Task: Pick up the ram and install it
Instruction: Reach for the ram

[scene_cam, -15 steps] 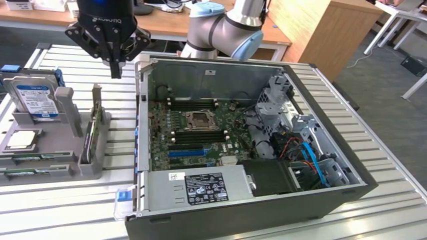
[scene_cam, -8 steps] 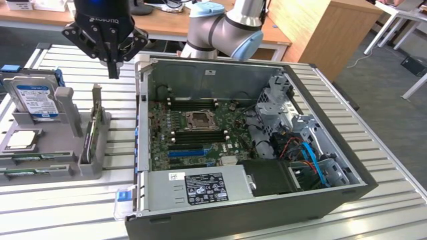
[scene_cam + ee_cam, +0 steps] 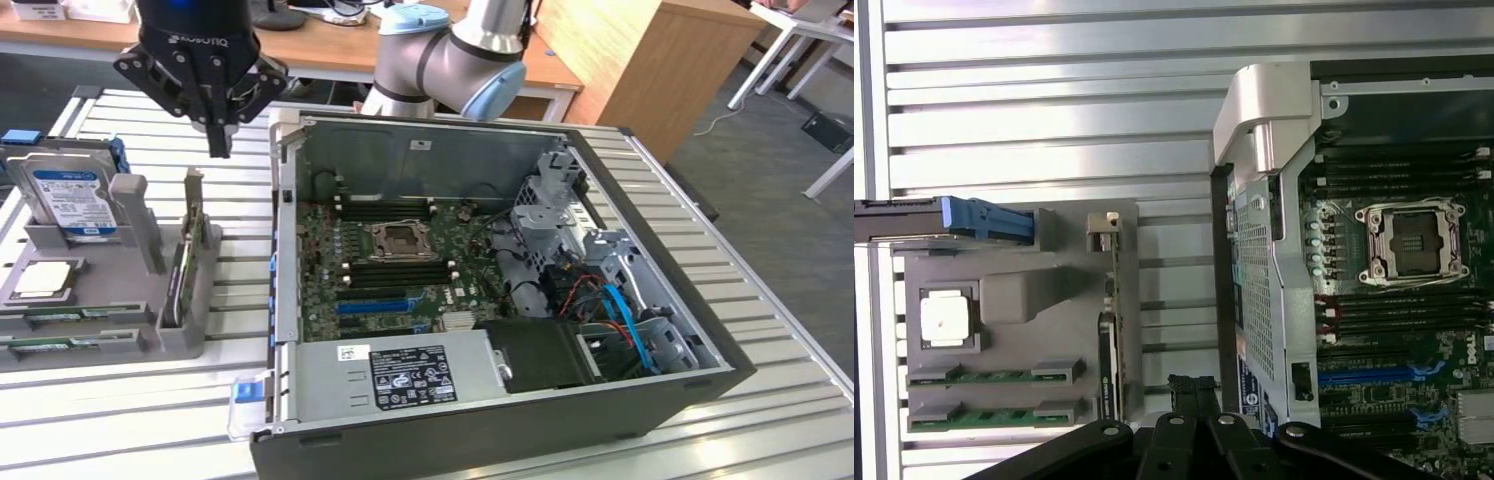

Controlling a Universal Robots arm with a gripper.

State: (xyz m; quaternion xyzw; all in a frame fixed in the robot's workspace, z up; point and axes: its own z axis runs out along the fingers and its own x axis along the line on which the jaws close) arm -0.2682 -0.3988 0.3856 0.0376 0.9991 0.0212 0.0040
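Two ram sticks, thin green boards, lie side by side in the grey holder at the exterior view's left: one ram stick and another. My gripper hangs shut and empty above the table. It is behind the holder, close to the case's corner and well apart from the ram. The open computer case shows the motherboard with its CPU socket and dark memory slots on either side.
The holder also carries a hard drive, a loose CPU and an upright green card with a metal bracket. The case's side wall rises between holder and motherboard. A power supply fills the case's front.
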